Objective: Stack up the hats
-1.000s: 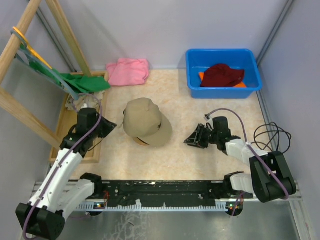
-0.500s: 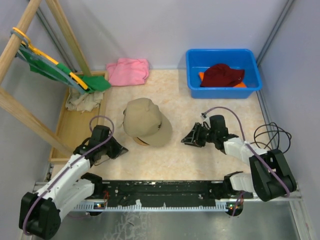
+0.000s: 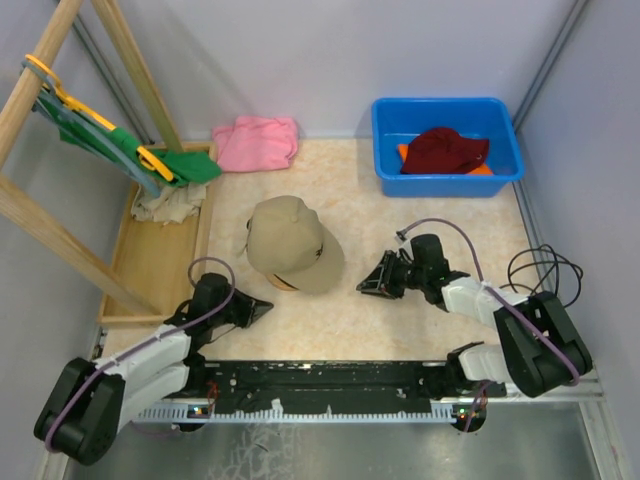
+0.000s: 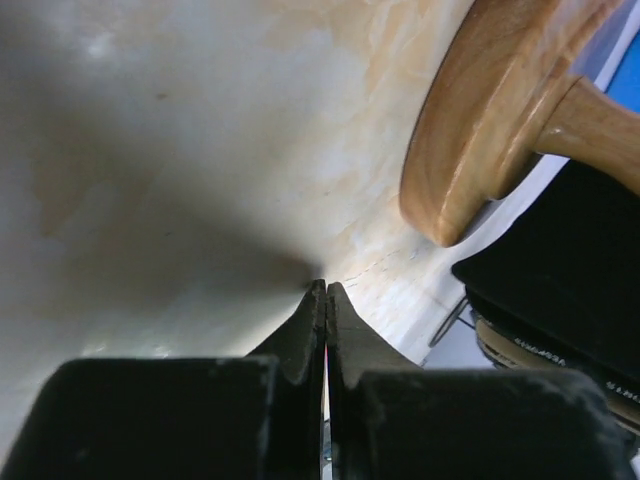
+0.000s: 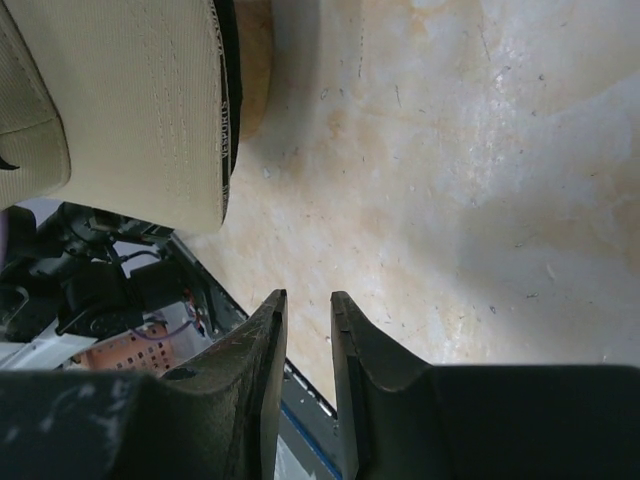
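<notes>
- The tan fabric baseball cap (image 3: 293, 245) lay mid-way across the beige marbled bench (image 3: 400, 220), between the two arms.
- The dark red fabric hat (image 3: 445, 150) lay in the blue plastic bin (image 3: 445, 185), over a bright orange hat (image 3: 402, 152).
- Left gripper (image 3: 262, 310): jaws fully closed, empty.
- Right gripper (image 3: 366, 287): jaws narrowly apart, empty, right of the cap.

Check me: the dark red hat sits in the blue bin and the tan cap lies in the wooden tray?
The tan cap lies on the table beside the wooden tray, not in it; the dark red hat is in the blue bin. The top view shows this.
</notes>
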Tool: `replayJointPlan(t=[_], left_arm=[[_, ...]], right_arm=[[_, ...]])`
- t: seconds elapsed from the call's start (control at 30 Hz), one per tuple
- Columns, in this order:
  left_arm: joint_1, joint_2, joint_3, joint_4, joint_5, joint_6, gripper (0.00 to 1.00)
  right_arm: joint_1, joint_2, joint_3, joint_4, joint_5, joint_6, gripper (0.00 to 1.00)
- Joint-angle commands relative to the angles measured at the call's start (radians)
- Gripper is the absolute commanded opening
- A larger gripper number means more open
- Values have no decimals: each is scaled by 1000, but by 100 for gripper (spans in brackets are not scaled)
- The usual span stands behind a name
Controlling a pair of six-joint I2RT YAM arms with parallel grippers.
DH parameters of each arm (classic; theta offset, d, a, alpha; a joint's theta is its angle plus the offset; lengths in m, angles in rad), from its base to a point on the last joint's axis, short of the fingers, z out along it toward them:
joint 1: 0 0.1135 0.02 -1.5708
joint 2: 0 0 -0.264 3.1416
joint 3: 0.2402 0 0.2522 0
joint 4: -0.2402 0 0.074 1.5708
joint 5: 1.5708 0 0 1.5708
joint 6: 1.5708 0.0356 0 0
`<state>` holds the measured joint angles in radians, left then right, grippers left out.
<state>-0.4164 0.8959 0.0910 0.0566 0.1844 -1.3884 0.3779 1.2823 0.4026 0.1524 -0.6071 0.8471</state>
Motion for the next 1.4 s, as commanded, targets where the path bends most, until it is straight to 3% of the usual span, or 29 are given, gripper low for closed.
replayJointPlan(t=[0.0,0.53,0.87,1.03,1.37], left_arm=[[-43,82,-23,245,-14,-117,0],[-111,537,30,663,-25,-237,0],[-110,870,197,897,55,-231,0],[-95,972,332,862,102,-165,0],[-9,1168,705,632,234,25,0]], right_arm=[[10,4,5,37,13,8,24],[8,22,35,1,23,-23,24],[-39,26,36,-6,-1,-39,25],[-78,26,35,-16,-17,-55,25],[-139,53,39,-13,-46,-77,24]])
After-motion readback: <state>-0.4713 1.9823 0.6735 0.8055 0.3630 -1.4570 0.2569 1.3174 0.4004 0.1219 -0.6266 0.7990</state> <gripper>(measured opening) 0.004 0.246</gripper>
